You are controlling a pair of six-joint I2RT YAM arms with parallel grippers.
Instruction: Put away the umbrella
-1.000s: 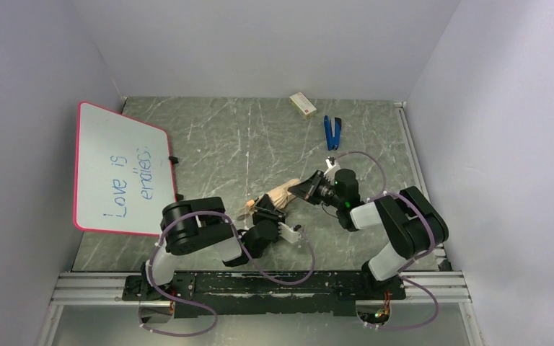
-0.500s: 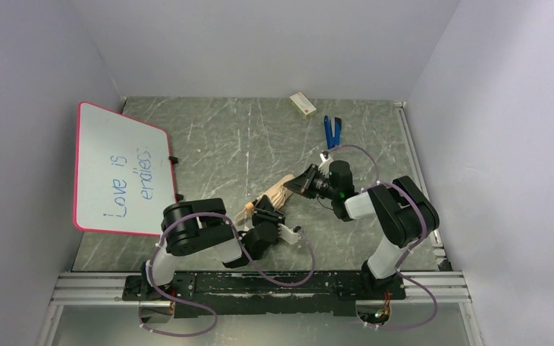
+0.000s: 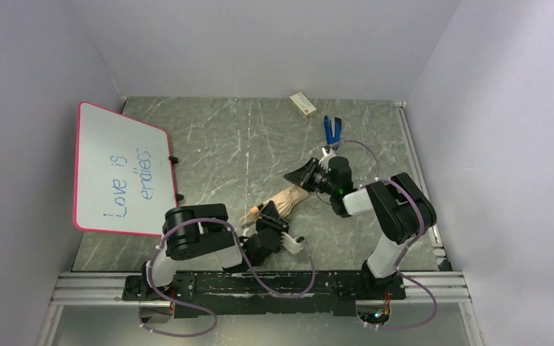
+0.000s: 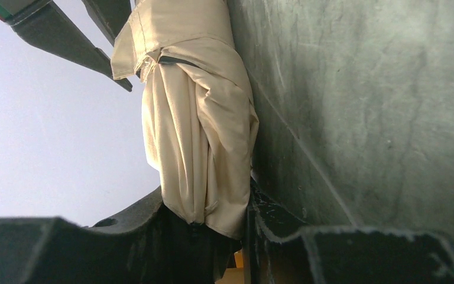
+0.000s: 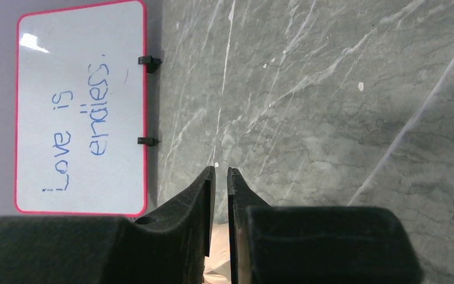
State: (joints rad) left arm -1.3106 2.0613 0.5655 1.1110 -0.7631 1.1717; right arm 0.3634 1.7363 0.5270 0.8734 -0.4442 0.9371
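The right gripper [image 5: 220,177] parts its jaws a crack, empty — it is off the far tip of the umbrella [image 3: 283,199] now. The left gripper [image 4: 207,204] stays clenched on the near end, down on the table [image 3: 245,137] — likely its to carry alone.

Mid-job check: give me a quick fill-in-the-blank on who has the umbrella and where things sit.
1. Of the left gripper and the right gripper, the umbrella is clamped by the ___ one.
2. The right gripper's jaws stand slightly apart and hold ___.
3. The whiteboard lies on the ___ side of the table.
Missing words: left; nothing; left.
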